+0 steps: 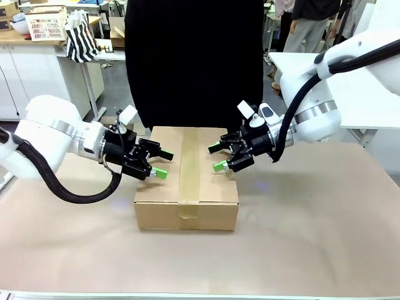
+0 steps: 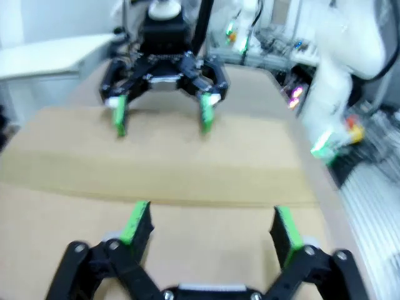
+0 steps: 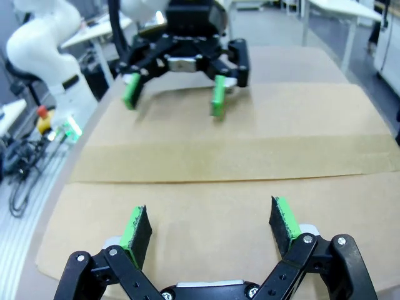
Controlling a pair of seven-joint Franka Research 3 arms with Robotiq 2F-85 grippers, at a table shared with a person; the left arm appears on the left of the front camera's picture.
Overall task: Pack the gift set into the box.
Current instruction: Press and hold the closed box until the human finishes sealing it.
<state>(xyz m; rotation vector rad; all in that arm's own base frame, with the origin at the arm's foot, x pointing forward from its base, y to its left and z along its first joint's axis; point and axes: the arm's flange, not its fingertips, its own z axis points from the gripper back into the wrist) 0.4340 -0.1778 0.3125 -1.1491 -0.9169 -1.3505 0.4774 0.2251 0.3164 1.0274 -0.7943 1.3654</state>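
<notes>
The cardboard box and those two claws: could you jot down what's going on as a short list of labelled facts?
box: brown cardboard box on the table, flaps shut, tape strip along the top seam
left gripper: open, holding nothing, over the box's left edge
right gripper: open, holding nothing, over the box's right half
facing: the grippers point at each other across the lid
person: stands behind the box, in black

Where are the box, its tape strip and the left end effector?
box (image 1: pixel 156 215): front view, bare front wall.
tape strip (image 1: pixel 189 169): front view, middle of the strip along the closed top.
left end effector (image 1: pixel 160 164): front view, midway between its green-padded fingertips, open over the box's left edge.
</notes>
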